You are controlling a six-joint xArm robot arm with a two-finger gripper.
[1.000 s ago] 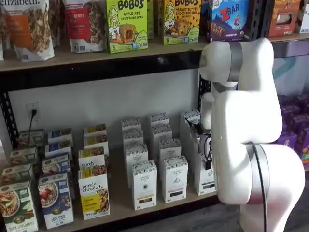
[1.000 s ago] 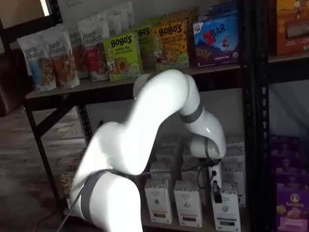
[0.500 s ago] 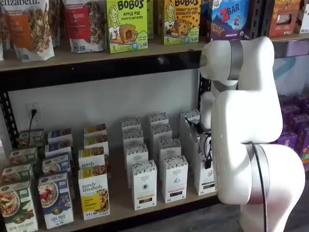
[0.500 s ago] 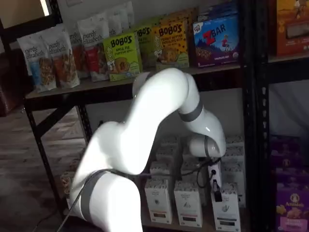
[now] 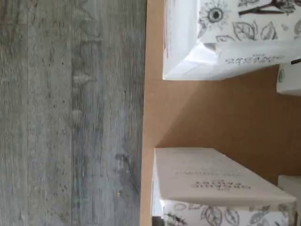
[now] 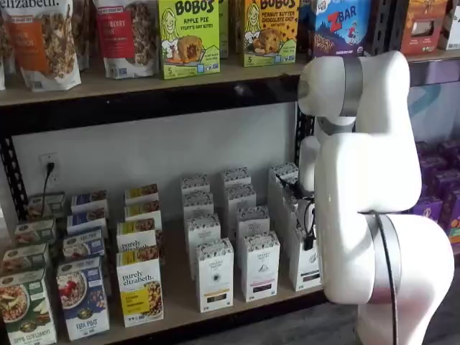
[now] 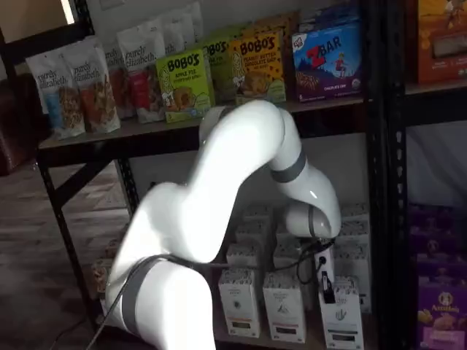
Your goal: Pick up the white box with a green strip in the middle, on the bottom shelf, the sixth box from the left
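Note:
The white box [image 6: 305,267] stands at the front right of the bottom shelf [image 6: 176,296], a tall white carton with a speckled top and a dark band. It also shows in a shelf view [image 7: 341,319]. My gripper [image 6: 309,233] hangs on its top part, black fingers closed against its sides, and shows in both shelf views [image 7: 326,286]. My white arm hides the box's right side. The wrist view shows the bare shelf board [image 5: 211,113] between two like white cartons.
Rows of like white cartons [image 6: 259,266] stand just left of the held one. Granola boxes [image 6: 139,287] fill the left. The upper shelf [image 6: 144,75] hangs overhead. A black upright [image 7: 379,182] and purple boxes [image 7: 441,306] stand at the right. Grey floor [image 5: 70,113] lies in front.
My arm has risen slightly. The white box still stands on the shelf. The other boxes have not moved.

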